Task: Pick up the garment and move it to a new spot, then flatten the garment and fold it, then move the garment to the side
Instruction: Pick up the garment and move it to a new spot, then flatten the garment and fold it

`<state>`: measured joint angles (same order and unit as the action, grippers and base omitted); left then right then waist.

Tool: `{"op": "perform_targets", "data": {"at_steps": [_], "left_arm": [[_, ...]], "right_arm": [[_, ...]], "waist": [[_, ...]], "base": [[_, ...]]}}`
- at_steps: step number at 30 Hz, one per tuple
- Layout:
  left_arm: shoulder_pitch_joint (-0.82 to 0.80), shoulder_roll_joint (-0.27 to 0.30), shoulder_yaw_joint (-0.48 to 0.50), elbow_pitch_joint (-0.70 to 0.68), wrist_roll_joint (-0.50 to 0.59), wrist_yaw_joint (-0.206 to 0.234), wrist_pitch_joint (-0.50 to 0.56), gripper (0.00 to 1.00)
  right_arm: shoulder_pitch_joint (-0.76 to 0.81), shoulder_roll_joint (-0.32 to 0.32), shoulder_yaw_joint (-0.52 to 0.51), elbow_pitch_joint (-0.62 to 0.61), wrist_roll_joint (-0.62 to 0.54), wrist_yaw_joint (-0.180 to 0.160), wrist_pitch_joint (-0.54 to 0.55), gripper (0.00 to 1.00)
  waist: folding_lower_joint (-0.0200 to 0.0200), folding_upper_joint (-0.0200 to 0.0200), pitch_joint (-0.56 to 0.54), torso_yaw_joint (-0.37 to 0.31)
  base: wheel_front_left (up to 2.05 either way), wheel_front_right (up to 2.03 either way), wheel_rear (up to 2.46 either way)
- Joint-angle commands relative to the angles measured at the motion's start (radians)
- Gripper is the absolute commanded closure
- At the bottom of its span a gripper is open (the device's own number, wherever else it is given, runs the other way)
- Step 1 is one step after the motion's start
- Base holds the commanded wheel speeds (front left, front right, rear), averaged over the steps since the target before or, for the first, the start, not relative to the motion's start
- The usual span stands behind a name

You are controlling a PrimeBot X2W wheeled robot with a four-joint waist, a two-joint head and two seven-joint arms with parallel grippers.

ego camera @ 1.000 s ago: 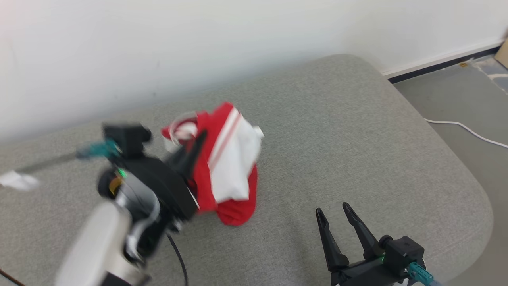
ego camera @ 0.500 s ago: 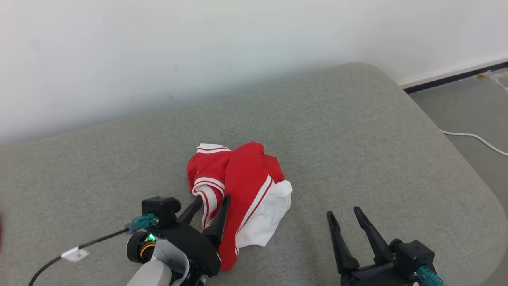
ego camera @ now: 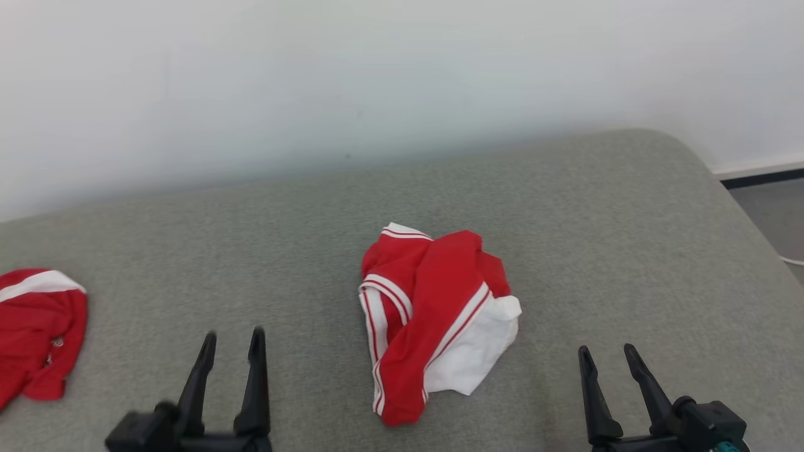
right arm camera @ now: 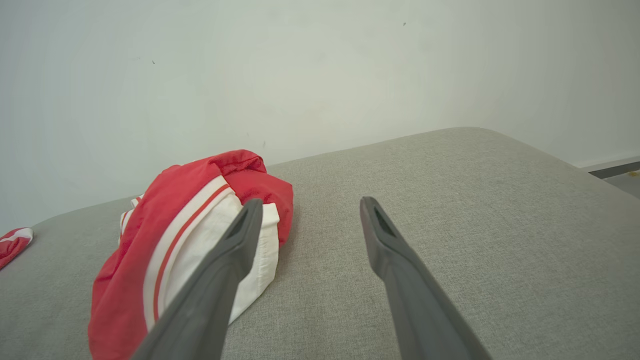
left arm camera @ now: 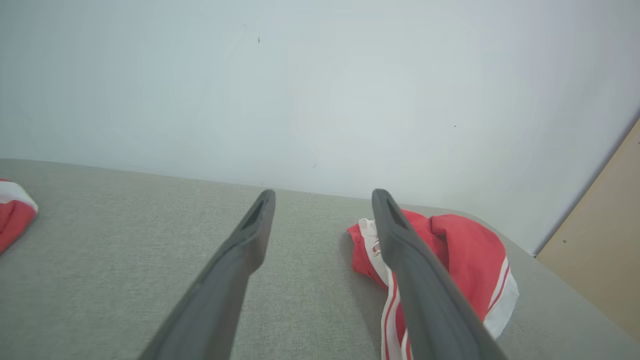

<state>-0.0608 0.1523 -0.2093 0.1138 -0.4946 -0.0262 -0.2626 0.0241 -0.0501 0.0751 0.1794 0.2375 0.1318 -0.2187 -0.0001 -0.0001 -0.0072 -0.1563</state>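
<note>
A grey cushion (ego camera: 597, 207) runs along a white wall (ego camera: 377, 75). The left gripper (ego camera: 233, 334) has its jaws spread wide and empty; the right gripper (ego camera: 607, 349) is the same, wide and holding nothing. Between them, touching neither, the garment (ego camera: 433, 314) lies crumpled on the cushion — red with white stripes and a white panel. Well apart on the left, at the head view's edge, lies a second red cloth (ego camera: 38, 326).
</note>
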Motion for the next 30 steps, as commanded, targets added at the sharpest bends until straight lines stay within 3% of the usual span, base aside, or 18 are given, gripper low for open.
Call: {"op": "perform_targets", "data": {"at_steps": [1, 11, 30], "left_arm": [[0.046, -0.012, 0.019, -0.014, 0.021, -0.013, -0.002, 0.00], [0.226, -0.083, 0.215, -0.075, 0.179, -0.075, -0.003, 0.00], [0.252, -0.102, 0.263, -0.066, 0.220, -0.104, -0.003, 0.00]], "right_arm": [[0.010, 0.000, -0.009, -0.006, -0.008, -0.002, 0.005, 0.00], [0.063, -0.001, -0.029, 0.014, -0.033, -0.002, 0.020, 0.00], [0.073, 0.000, -0.026, 0.039, -0.016, -0.002, 0.013, 0.00]], "waist": [[0.0001, 0.0001, -0.012, 0.048], [0.0001, 0.0001, -0.037, 0.117], [0.0001, 0.0001, -0.043, 0.118]], "base": [[0.00, 0.00, 0.00], [0.00, 0.00, 0.00], [0.00, 0.00, 0.00]]}}
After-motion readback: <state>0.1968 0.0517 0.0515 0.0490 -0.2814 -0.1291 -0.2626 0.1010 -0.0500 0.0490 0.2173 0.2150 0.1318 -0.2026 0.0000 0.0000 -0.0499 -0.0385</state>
